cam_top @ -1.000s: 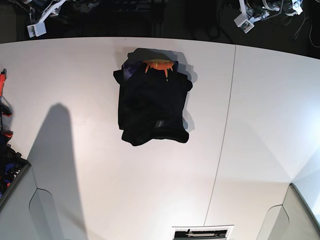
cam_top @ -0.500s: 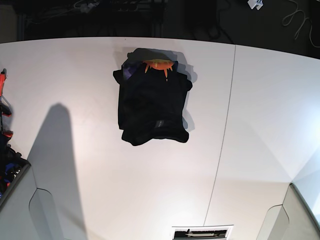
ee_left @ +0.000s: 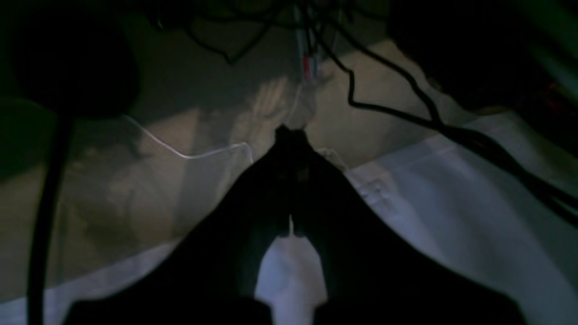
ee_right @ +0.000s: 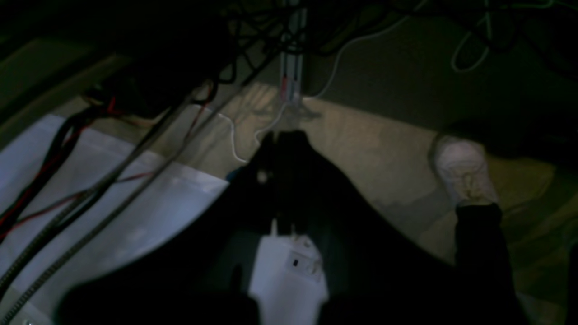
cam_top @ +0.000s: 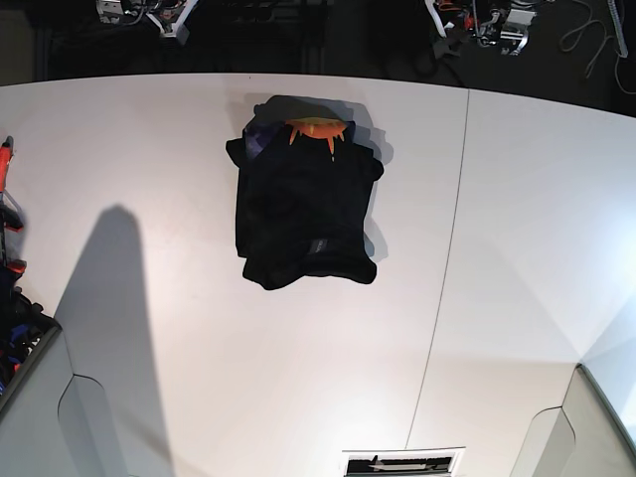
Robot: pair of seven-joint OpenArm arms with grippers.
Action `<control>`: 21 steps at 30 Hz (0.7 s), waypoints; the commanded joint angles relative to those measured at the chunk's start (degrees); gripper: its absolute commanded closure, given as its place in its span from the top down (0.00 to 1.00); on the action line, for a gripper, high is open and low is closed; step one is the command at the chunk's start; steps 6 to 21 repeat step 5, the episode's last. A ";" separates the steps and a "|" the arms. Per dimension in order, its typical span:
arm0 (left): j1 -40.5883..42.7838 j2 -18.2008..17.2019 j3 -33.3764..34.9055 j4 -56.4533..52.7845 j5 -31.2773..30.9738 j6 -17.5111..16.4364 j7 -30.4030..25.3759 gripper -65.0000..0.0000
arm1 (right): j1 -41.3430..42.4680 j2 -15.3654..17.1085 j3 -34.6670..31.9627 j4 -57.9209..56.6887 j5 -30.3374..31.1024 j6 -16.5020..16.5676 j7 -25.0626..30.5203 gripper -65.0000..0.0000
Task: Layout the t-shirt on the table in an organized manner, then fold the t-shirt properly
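Both end effectors closed, empty; t-shirt (cam_top: 306, 204) folded on table (cam_top: 517, 229).

Base view bright and sharp, table (cam_top: 517, 248) edges bowed, long soft shadows, wrist views dim, blurred

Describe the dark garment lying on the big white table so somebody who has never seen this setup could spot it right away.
Start with the big flat white table and find its thin dark seam line. On the wider side of it, near the far edge, lies the black cloth t-shirt, folded into a compact block. It is the largest dark thing on the white surface, with an orange print patch at its far end.
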 commanded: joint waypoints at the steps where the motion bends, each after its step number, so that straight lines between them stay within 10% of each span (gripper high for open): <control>1: -0.02 -0.70 0.50 0.07 0.00 -0.39 0.52 0.00 | -0.37 0.33 0.13 0.66 0.15 0.28 -0.44 0.00; 21: 0.02 -0.70 0.70 0.09 -0.66 -0.39 -1.44 0.00 | -0.37 0.37 0.13 0.70 0.15 0.28 -0.44 0.00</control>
